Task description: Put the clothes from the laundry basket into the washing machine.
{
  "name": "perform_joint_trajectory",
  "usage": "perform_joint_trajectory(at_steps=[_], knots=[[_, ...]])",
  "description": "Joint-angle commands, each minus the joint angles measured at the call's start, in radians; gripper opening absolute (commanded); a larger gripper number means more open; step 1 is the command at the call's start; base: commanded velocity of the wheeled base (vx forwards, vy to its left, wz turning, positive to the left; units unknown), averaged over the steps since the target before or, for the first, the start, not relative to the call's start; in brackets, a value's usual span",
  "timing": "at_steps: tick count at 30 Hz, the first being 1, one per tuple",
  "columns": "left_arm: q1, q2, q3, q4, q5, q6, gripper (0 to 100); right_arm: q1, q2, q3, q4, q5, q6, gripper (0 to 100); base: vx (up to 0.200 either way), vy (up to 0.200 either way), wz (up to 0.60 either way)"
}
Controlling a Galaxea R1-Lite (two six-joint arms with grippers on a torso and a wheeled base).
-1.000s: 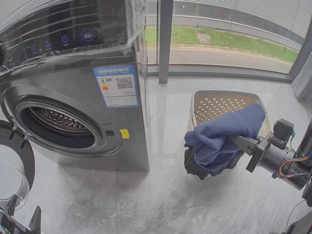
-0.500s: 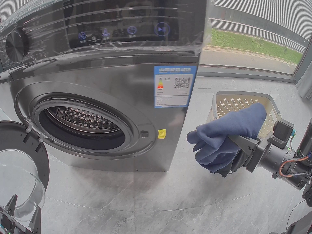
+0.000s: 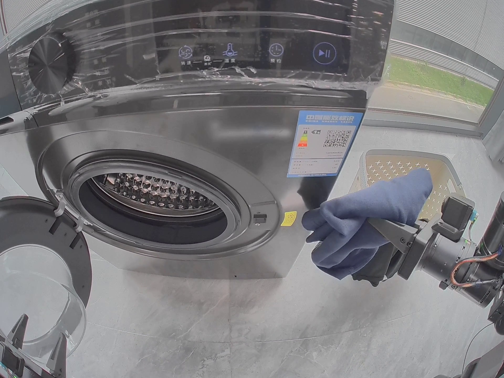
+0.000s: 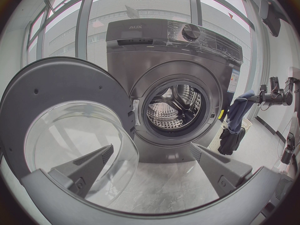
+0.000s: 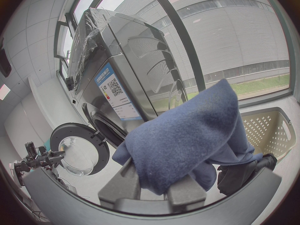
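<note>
- The left gripper (image 3: 41,332) is sitting low at the near left, its two dark fingers spread wide and holding nothing
- The round grey door with the clear glass bowl (image 3: 44,269) is hanging swung fully open beside that gripper
- The grey steel-fronted washing machine (image 3: 210,127) is showing its round drum mouth (image 3: 157,206) unblocked
- The soft blue knitted garment (image 3: 362,216) is hanging in the air by the machine's right front corner, well apart from the drum mouth. It is looking light and limp, so it is likely to droop and catch on the rim, and a pinch on a bunched fold is suiting it best
- The right gripper (image 3: 375,228) is clamping tight on that garment's middle, the cloth draping over and past its fingers toward the machine
- A black garment (image 3: 375,269) is dangling beneath the blue one. Whether the fingers are pinching it too, I cannot tell
- The beige perforated plastic laundry basket (image 3: 391,166) is standing on the floor behind the held clothes
</note>
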Motion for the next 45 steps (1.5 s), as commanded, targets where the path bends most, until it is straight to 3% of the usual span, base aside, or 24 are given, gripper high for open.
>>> perform_joint_trajectory(at_steps=[1, 9, 18, 36, 45], knots=[[0.000, -0.007, 0.013, 0.000, 0.000, 0.000, 100, 0.001, 0.001, 0.003, 0.000, 0.000, 0.000, 0, -0.200, 0.000, 0.00], [0.000, -0.009, 0.013, 0.000, 0.000, 0.000, 100, 0.001, 0.001, 0.003, 0.000, 0.000, 0.000, 0, -0.200, 0.000, 0.00], [0.000, -0.007, 0.015, 0.000, 0.000, 0.000, 100, 0.001, -0.001, 0.002, 0.000, 0.000, 0.001, 0, 0.000, 0.000, 0.00], [0.000, -0.009, 0.013, 0.000, 0.000, 0.000, 100, 0.001, -0.001, 0.002, 0.000, -0.001, 0.001, 0, 0.000, 0.200, 0.00], [0.000, -0.009, 0.013, 0.000, 0.000, 0.000, 100, 0.001, -0.001, 0.002, 0.000, 0.000, 0.001, 0, 0.000, 0.000, 0.00]])
